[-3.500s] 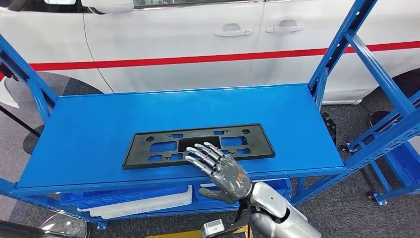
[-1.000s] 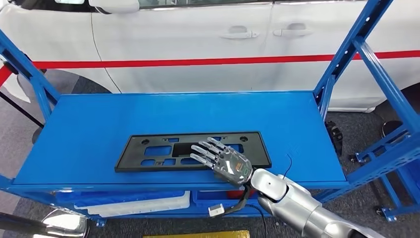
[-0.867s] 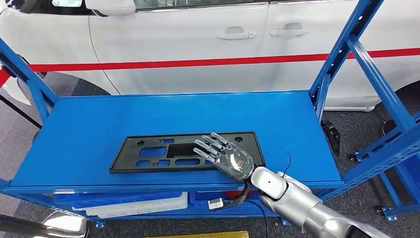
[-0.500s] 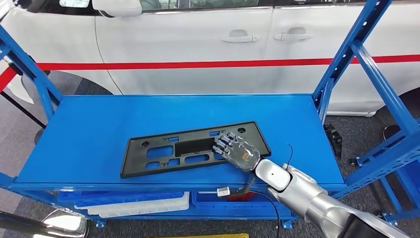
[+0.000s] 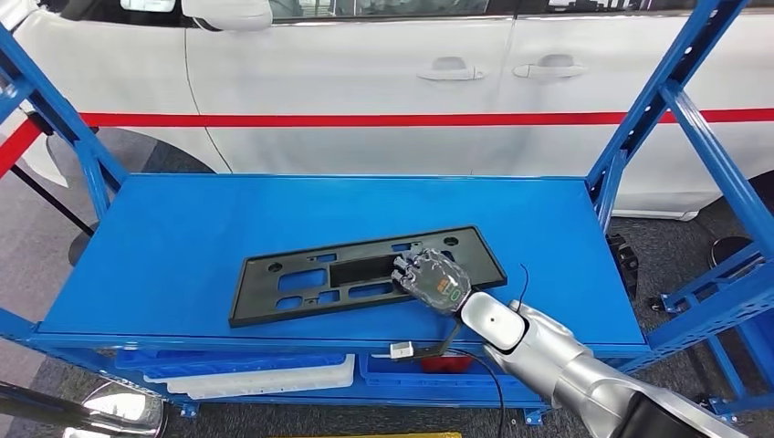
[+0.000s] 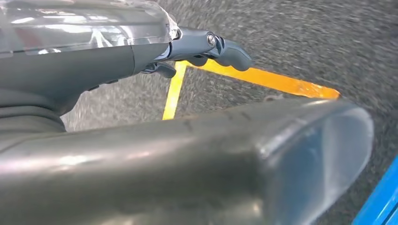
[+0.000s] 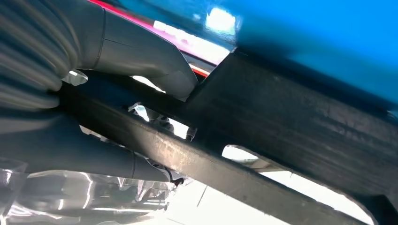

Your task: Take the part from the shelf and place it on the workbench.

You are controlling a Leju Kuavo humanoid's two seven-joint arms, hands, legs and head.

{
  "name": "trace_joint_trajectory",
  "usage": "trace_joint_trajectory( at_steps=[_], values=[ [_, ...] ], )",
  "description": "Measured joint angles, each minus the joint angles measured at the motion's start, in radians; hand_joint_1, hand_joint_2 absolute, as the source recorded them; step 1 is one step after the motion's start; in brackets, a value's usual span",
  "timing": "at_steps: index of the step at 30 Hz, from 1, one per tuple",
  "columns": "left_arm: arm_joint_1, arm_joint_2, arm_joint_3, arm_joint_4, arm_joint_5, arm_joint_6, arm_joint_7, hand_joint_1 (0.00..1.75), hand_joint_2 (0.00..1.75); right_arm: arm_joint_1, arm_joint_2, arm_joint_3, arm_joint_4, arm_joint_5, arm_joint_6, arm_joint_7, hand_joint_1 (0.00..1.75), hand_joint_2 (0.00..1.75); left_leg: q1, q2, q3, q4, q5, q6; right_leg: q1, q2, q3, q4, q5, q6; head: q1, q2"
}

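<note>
The part (image 5: 301,283) is a long flat black plastic frame with several cutouts, lying askew on the blue shelf top (image 5: 274,210), its right end farther from me. My right hand (image 5: 431,278) grips it right of the middle, fingers curled into a cutout. In the right wrist view a black bar of the part (image 7: 291,126) runs between the grey thumb (image 7: 141,51) and the fingers. My left hand (image 6: 141,140) hangs over the grey floor, its dark fingers (image 6: 220,47) holding nothing.
A white car with a red stripe (image 5: 365,73) stands close behind the shelf. Blue slanted uprights (image 5: 657,100) frame the right side, another the left (image 5: 55,109). White parts and blue bins (image 5: 256,374) lie on the lower shelf. Yellow floor tape (image 6: 263,79) is below my left hand.
My right hand went from hovering open above the part to curling its fingers into a cutout and gripping it. The part's right end has swung away from me. The camera shifted slightly.
</note>
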Motion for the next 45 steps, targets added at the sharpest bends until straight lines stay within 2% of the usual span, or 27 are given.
trace_joint_trajectory(
  at_steps=[1, 4, 5, 7, 8, 9, 10, 11, 12, 14, 15, 19, 21, 23, 24, 25, 26, 28, 29, 31, 35, 37, 39, 40, 41, 42, 45],
  values=[
    [0.000, 0.000, -0.001, 0.000, -0.001, -0.001, -0.011, 0.00, 1.75, 0.000, 0.008, -0.003, 0.000, -0.003, 0.002, -0.001, 1.75, 1.75, -0.001, 0.001, -0.003, 0.001, 0.000, -0.005, 0.003, 0.000, 0.001, -0.005, -0.003, -0.003, 0.000, 0.000],
    [0.000, 0.001, -0.005, 0.000, -0.001, -0.007, -0.051, 0.00, 1.75, 0.001, 0.021, -0.015, -0.009, -0.024, 0.004, -0.014, 1.75, 1.75, 0.002, 0.005, -0.010, 0.023, -0.019, -0.022, -0.001, 0.000, 0.001, -0.011, 0.003, -0.019, 0.000, 0.000],
    [-0.001, 0.002, -0.005, 0.000, 0.000, -0.007, -0.059, 0.00, 1.75, 0.002, 0.021, -0.020, -0.014, -0.035, 0.004, -0.022, 1.75, 1.75, 0.004, 0.007, -0.025, 0.059, -0.044, -0.028, -0.003, -0.003, 0.001, -0.014, 0.004, -0.023, 0.000, 0.000],
    [0.000, 0.002, -0.006, 0.000, 0.005, -0.004, -0.066, 0.00, 1.75, 0.009, 0.020, -0.031, -0.027, -0.068, 0.004, -0.044, 1.75, 1.75, 0.006, 0.010, -0.083, 0.186, -0.114, -0.040, -0.003, -0.008, 0.000, -0.014, 0.004, -0.028, 0.000, 0.000],
    [0.001, 0.003, -0.006, 0.000, 0.008, -0.002, -0.068, 0.00, 1.75, 0.015, 0.018, -0.038, -0.036, -0.099, 0.004, -0.061, 1.75, 1.75, 0.007, 0.011, -0.112, 0.247, -0.138, -0.044, -0.003, -0.009, 0.000, -0.014, 0.004, -0.028, 0.000, 0.000],
    [0.003, 0.003, -0.006, 0.000, 0.010, -0.002, -0.072, 0.00, 1.75, 0.023, 0.013, -0.047, -0.051, -0.150, 0.006, -0.089, 1.75, 1.75, 0.008, 0.012, -0.128, 0.280, -0.144, -0.046, -0.003, -0.010, 0.000, -0.013, 0.004, -0.028, 0.000, 0.000],
    [0.004, 0.003, -0.006, 0.000, 0.012, -0.003, -0.078, 0.00, 1.75, 0.032, 0.004, -0.060, -0.071, -0.212, 0.009, -0.122, 1.75, 1.75, 0.008, 0.012, -0.125, 0.273, -0.128, -0.046, -0.003, -0.010, 0.000, -0.013, 0.004, -0.028, 0.000, 0.000],
    [0.005, 0.003, -0.006, 0.000, 0.013, -0.005, -0.085, 0.00, 1.75, 0.041, -0.006, -0.075, -0.097, -0.277, 0.015, -0.157, 1.75, 1.75, 0.009, 0.013, -0.104, 0.227, -0.097, -0.046, -0.003, -0.009, 0.001, -0.013, 0.003, -0.027, 0.000, 0.000],
    [0.004, 0.004, -0.006, 0.000, 0.013, -0.006, -0.091, 0.00, 1.75, 0.049, -0.017, -0.092, -0.126, -0.339, 0.023, -0.191, 1.75, 1.75, 0.009, 0.011, -0.071, 0.156, -0.058, -0.044, -0.003, -0.009, 0.003, -0.012, 0.002, -0.025, 0.000, 0.000],
    [0.003, 0.004, -0.006, 0.000, 0.012, 0.002, -0.090, 0.00, 1.75, 0.065, -0.040, -0.124, -0.183, -0.459, 0.043, -0.252, 1.75, 1.75, 0.007, 0.003, -0.018, 0.038, -0.010, -0.033, 0.000, -0.005, 0.005, -0.010, 0.000, -0.017, 0.000, 0.000],
    [0.002, 0.004, -0.006, 0.000, 0.012, 0.008, -0.085, 0.00, 1.75, 0.077, -0.053, -0.143, -0.217, -0.540, 0.060, -0.295, 1.75, 1.75, 0.005, 0.000, -0.008, 0.012, -0.003, -0.025, 0.001, -0.004, 0.005, -0.010, -0.001, -0.011, 0.000, 0.000],
    [0.006, 0.004, -0.006, 0.000, 0.012, 0.030, -0.064, 0.00, 1.75, 0.149, -0.094, -0.221, -0.377, -0.852, 0.146, -0.465, 1.75, 1.75, 0.008, 0.001, -0.003, -0.004, 0.004, 0.007, 0.002, 0.001, 0.000, -0.002, -0.012, 0.009, 0.000, 0.000],
    [0.003, 0.005, -0.006, 0.000, 0.012, 0.032, -0.061, 0.00, 1.75, 0.174, -0.088, -0.254, -0.432, -0.900, 0.166, -0.483, 1.75, 1.75, 0.011, 0.005, 0.001, -0.013, 0.010, 0.018, 0.001, 0.013, -0.038, 0.080, -0.062, 0.013, 0.000, 0.000],
    [0.001, 0.006, -0.006, 0.000, 0.012, 0.033, -0.061, 0.00, 1.75, 0.198, -0.073, -0.281, -0.462, -0.945, 0.192, -0.499, 1.75, 1.75, 0.009, 0.008, 0.000, -0.014, 0.009, 0.023, 0.001, 0.020, -0.104, 0.219, -0.121, 0.014, 0.000, 0.000],
    [0.001, 0.006, -0.006, 0.000, 0.014, 0.032, -0.061, 0.00, 1.75, 0.214, -0.068, -0.293, -0.478, -0.993, 0.220, -0.520, 1.75, 1.75, 0.008, 0.009, 0.000, -0.012, 0.008, 0.024, 0.000, 0.021, -0.127, 0.266, -0.131, 0.014, 0.000, 0.000],
    [0.001, 0.006, -0.006, 0.000, 0.016, 0.030, -0.061, 0.00, 1.75, 0.231, -0.064, -0.305, -0.497, -1.058, 0.257, -0.546, 1.75, 1.75, 0.007, 0.009, 0.000, -0.011, 0.007, 0.025, 0.000, 0.021, -0.134, 0.276, -0.121, 0.014, 0.000, 0.000],
    [0.002, 0.007, -0.006, 0.000, 0.019, 0.027, -0.062, 0.00, 1.75, 0.246, -0.063, -0.319, -0.522, -1.136, 0.303, -0.574, 1.75, 1.75, 0.007, 0.008, 0.002, -0.008, 0.004, 0.024, 0.000, 0.020, -0.122, 0.246, -0.093, 0.013, 0.000, 0.000],
    [0.004, 0.007, -0.005, 0.000, 0.024, 0.023, -0.066, 0.00, 1.75, 0.265, -0.061, -0.345, -0.572, -1.260, 0.383, -0.608, 1.75, 1.75, 0.006, 0.008, 0.005, -0.002, -0.003, 0.020, 0.001, 0.016, -0.071, 0.129, -0.022, 0.007, 0.000, 0.000],
    [0.004, 0.007, -0.005, 0.000, 0.026, 0.021, -0.067, 0.00, 1.75, 0.270, -0.060, -0.358, -0.596, -1.306, 0.420, -0.614, 1.75, 1.75, 0.004, 0.009, 0.006, 0.002, -0.007, 0.017, 0.004, 0.012, -0.046, 0.075, -0.001, 0.004, 0.000, 0.000],
    [0.004, 0.008, -0.005, 0.000, 0.029, 0.017, -0.074, 0.00, 1.75, 0.281, -0.059, -0.380, -0.649, -1.385, 0.520, -0.614, 1.75, 1.75, 0.000, 0.012, 0.002, 0.010, -0.014, 0.009, 0.008, 0.006, -0.023, 0.015, 0.006, -0.002, 0.000, 0.000],
    [0.006, 0.011, -0.004, 0.000, 0.031, -0.003, -0.101, 0.00, 1.75, 0.337, -0.066, -0.406, -0.790, -1.553, 0.796, -0.584, 1.75, 1.75, -0.001, 0.022, -0.005, 0.023, -0.029, -0.012, 0.007, 0.014, -0.021, -0.001, 0.002, -0.018, 0.000, 0.000],
    [0.006, 0.013, -0.004, 0.000, 0.032, -0.011, -0.111, 0.00, 1.75, 0.360, -0.073, -0.407, -0.855, -1.596, 0.869, -0.569, 1.75, 1.75, 0.002, 0.022, -0.036, 0.097, -0.078, -0.026, 0.003, 0.015, -0.018, -0.004, 0.003, -0.027, 0.000, 0.000],
    [0.005, 0.013, -0.004, 0.000, 0.032, -0.014, -0.115, 0.00, 1.75, 0.374, -0.074, -0.409, -0.896, -1.609, 0.888, -0.562, 1.75, 1.75, 0.006, 0.022, -0.097, 0.229, -0.140, -0.036, 0.004, 0.017, -0.017, -0.004, 0.002, -0.031, 0.000, 0.000],
    [0.006, 0.014, -0.004, 0.000, 0.032, -0.014, -0.116, 0.00, 1.75, 0.380, -0.074, -0.410, -0.908, -1.611, 0.891, -0.560, 1.75, 1.75, 0.006, 0.022, -0.121, 0.279, -0.154, -0.039, 0.004, 0.019, -0.016, -0.004, 0.001, -0.032, 0.000, 0.000],
    [0.006, 0.014, -0.004, 0.000, 0.032, -0.014, -0.116, 0.00, 1.75, 0.385, -0.074, -0.411, -0.917, -1.613, 0.893, -0.558, 1.75, 1.75, 0.007, 0.022, -0.131, 0.297, -0.150, -0.039, 0.004, 0.021, -0.015, -0.004, 0.000, -0.032, 0.000, 0.000],
    [0.007, 0.014, -0.003, 0.000, 0.032, -0.014, -0.117, 0.00, 1.75, 0.389, -0.074, -0.413, -0.925, -1.613, 0.894, -0.558, 1.75, 1.75, 0.007, 0.022, -0.122, 0.274, -0.126, -0.038, 0.004, 0.024, -0.013, -0.004, 0.000, -0.032, 0.000, 0.000],
    [0.006, 0.017, -0.003, 0.000, 0.029, -0.011, -0.102, 0.00, 1.75, 0.387, -0.075, -0.416, -0.952, -1.631, 0.908, -0.561, 1.75, 1.75, 0.004, 0.013, -0.032, 0.078, -0.028, -0.021, 0.006, 0.032, -0.008, -0.003, 0.000, -0.028, 0.000, 0.000]
  ],
)
